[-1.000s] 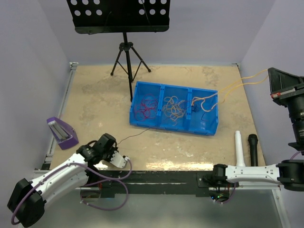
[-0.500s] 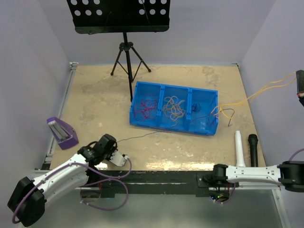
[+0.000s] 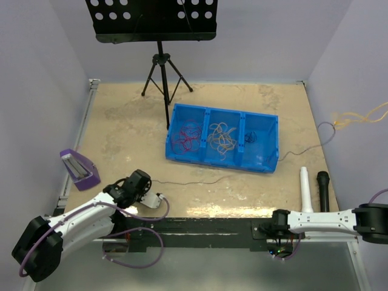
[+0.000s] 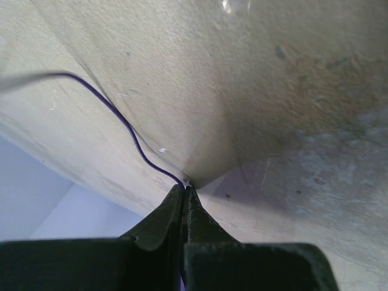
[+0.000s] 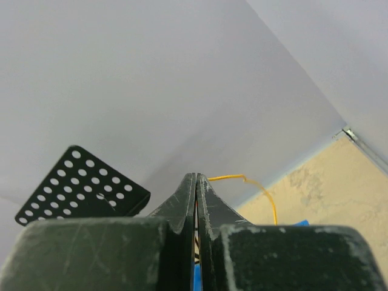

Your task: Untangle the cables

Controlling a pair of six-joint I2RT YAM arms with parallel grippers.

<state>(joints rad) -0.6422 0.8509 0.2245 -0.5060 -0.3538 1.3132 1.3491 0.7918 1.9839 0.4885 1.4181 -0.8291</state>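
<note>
You have the tray (image 3: 206, 161) at the middle of the table (image 3: 121, 127), with cables (image 3: 187, 136) in its compartments. Behind it at 11 o'clock stands a stand (image 3: 161, 60). A holder (image 3: 79, 170) sits at 8 o'clock and two tubes (image 3: 306, 189) at 4 o'clock. A loose cable (image 3: 194, 182) lies before the tray.

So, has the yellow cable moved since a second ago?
Yes. The yellow cable has been pulled rightward, out of the right compartment of the blue bin, and now hangs beyond the right edge of the table.

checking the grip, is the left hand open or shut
Shut. In the left wrist view the left hand has its black tips pressed together with no gap, pinching the end of the thin dark purple wire.
</note>
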